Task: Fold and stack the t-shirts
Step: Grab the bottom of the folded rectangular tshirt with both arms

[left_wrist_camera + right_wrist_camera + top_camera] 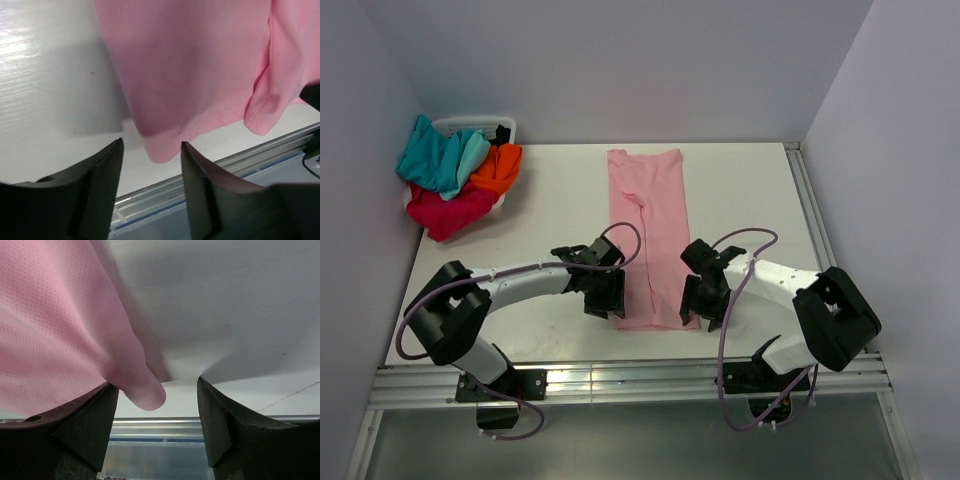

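A light pink t-shirt [650, 235] lies folded into a long narrow strip down the middle of the table. My left gripper [605, 305] is open at the strip's near left corner, and the hem corner [160, 150] sits just beyond its fingertips [102, 185]. My right gripper [703, 305] is open at the near right corner. A fold of pink cloth [145, 390] lies against its left finger [85, 435], not clamped. The teal [435, 155], orange [498, 168] and crimson [450, 210] t-shirts lie heaped at the far left.
A white basket [480, 126] sits under the heap in the far left corner. A metal rail [620, 380] runs along the table's near edge, just beyond both grippers. Another rail [815, 220] runs down the right side. Walls close the back and sides.
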Available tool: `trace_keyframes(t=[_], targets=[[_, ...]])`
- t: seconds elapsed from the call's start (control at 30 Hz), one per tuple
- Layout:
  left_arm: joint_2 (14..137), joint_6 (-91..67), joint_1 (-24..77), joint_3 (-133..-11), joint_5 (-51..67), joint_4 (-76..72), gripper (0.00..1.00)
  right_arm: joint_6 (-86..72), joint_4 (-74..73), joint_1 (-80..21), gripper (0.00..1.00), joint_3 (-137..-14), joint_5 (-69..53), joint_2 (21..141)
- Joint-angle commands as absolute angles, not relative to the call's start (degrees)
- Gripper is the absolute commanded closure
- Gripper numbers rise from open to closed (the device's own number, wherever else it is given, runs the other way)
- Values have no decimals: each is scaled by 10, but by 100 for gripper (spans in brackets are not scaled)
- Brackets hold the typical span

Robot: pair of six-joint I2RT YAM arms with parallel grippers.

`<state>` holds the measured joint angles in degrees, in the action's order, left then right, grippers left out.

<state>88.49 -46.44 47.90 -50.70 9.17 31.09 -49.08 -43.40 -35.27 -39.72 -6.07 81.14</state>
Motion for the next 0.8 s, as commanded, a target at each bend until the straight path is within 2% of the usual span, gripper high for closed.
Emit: trace_keyframes(t=[0.0, 0.03, 0.1, 0.17, 0.2, 0.23, 0.27, 0.3, 0.33, 0.4, 0.57, 0.77], targets=[[898, -476, 495, -518, 94, 295, 47, -484, -405, -356, 30, -374, -56, 824], [899, -478, 499, -516, 94, 294, 54, -483, -404, -356, 34, -374, -55, 824], [902, -481, 506, -513, 98, 293, 60, -481, -403, -356, 42, -374, -56, 828], [904, -486, 516, -507, 102, 288, 65, -480, -399, -355, 60, -373, -57, 831], [906, -488, 519, -506, 105, 284, 67, -480, -397, -356, 66, -370, -60, 835], [908, -489, 523, -504, 107, 281, 74, -481, -393, -356, 70, -369, -62, 838], [910, -489, 525, -504, 108, 280, 77, -479, -389, -356, 83, -368, -63, 839], [913, -489, 526, -506, 108, 280, 81, -480, -389, -356, 91, -367, -63, 843], [914, -488, 528, -510, 108, 283, 93, -478, -389, -356, 100, -367, -65, 845], [915, -483, 530, -515, 105, 291, 100, -475, -390, -356, 100, -370, -69, 847], [894, -473, 530, -547, 89, 349, 100, -467, -445, -356, 100, -402, -61, 819], [881, -459, 526, -638, 66, 432, 100, -449, -551, -354, 100, -520, -19, 796]])
